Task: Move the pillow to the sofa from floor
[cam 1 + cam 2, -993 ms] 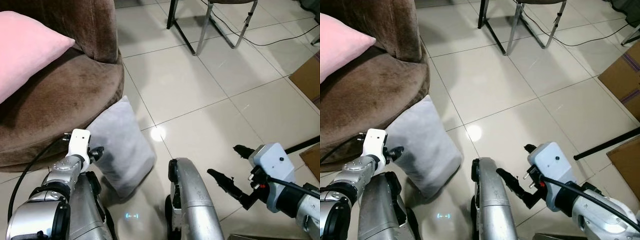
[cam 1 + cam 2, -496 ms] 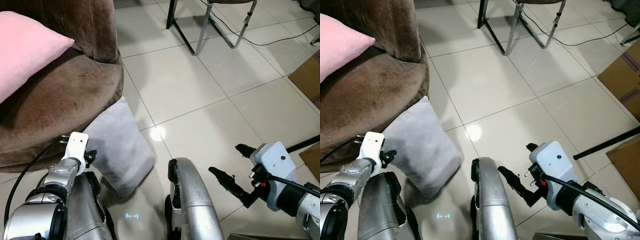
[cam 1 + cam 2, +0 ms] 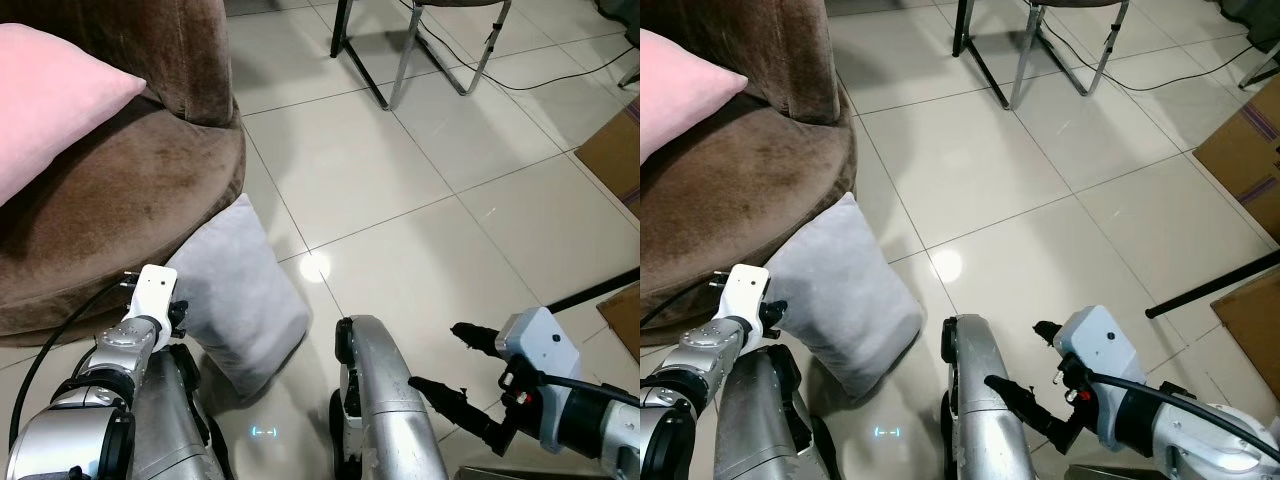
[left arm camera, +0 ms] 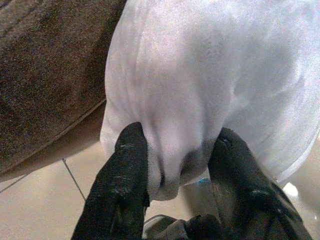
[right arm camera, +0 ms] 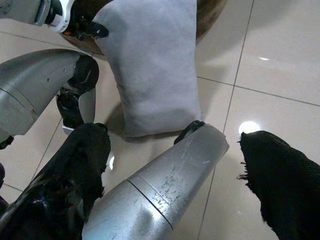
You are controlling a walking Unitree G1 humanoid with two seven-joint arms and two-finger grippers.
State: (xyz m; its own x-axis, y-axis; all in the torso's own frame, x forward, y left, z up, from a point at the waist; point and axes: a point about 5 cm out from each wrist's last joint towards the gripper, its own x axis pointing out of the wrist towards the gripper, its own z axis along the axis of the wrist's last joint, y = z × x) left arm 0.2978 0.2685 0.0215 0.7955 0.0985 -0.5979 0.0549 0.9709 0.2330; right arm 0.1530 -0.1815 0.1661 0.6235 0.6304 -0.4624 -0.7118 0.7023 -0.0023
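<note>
A grey pillow [image 3: 240, 290] stands on edge on the tiled floor and leans against the base of the brown sofa [image 3: 120, 200]. My left gripper [image 3: 175, 315] is at the pillow's near left edge. The left wrist view has its two black fingers [image 4: 131, 150] pinching a fold of the grey pillow [image 4: 200, 75]. My right gripper [image 3: 438, 355] hovers low at the right, open, with nothing between its fingers. It is beside my silver leg [image 3: 385, 400] and apart from the pillow [image 5: 155, 65].
A pink pillow [image 3: 50, 100] lies on the sofa seat. Metal chair legs [image 3: 400, 60] and a black cable [image 3: 560, 75] are at the far side. A cardboard box [image 3: 615, 155] and a black pole [image 3: 590, 292] are at the right. Open tile lies between.
My left gripper has drawn back slightly along the pillow's edge and closed on it. My right gripper has sunk lower and nearer to me, still open.
</note>
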